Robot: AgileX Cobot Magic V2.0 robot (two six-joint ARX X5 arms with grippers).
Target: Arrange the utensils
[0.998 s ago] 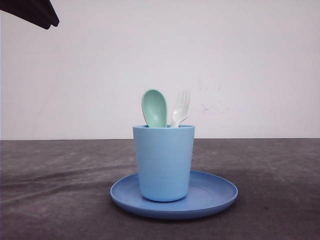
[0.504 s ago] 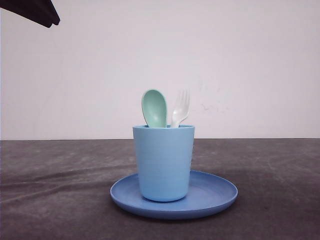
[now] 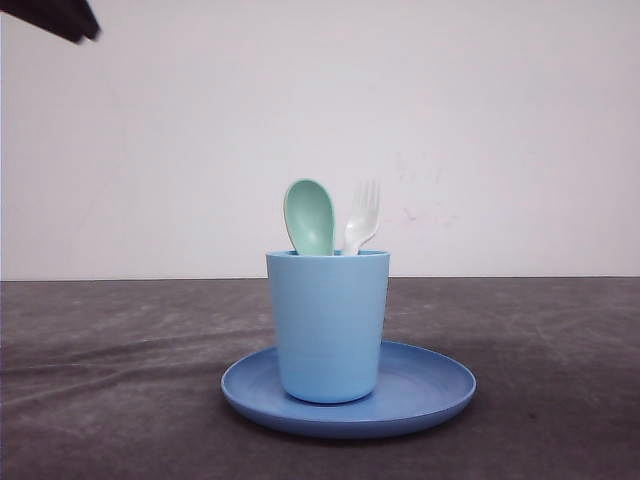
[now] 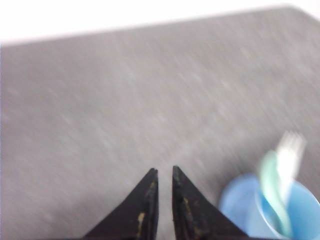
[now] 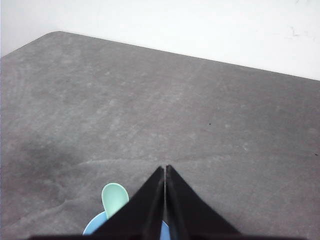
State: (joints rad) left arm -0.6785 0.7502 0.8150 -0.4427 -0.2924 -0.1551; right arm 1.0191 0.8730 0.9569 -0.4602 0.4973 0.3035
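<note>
In the front view, the pale mint-green spoon (image 3: pixel 309 216) and the white fork (image 3: pixel 362 215) stand upright side by side in the light blue cup (image 3: pixel 328 325), heads above its rim. The cup stands on the round blue plate (image 3: pixel 430 385). The left wrist view is blurred; my left gripper (image 4: pixel 164 171) hangs over bare table, its fingers a narrow gap apart with nothing between them, and the spoon (image 4: pixel 272 190), fork (image 4: pixel 291 152) and cup (image 4: pixel 300 212) lie off to one side. My right gripper (image 5: pixel 165 167) is shut and empty above the cup, beside the spoon's bowl (image 5: pixel 114 197).
The dark grey table (image 3: pixel 110 380) stretches flat on both sides of the plate, with a plain white wall behind. A dark piece of my left arm (image 3: pixel 55 18) shows in the top left corner of the front view.
The dark arm piece in the front view's top left corner has drawn back further towards the left edge. Cup, plate, spoon and fork have not moved.
</note>
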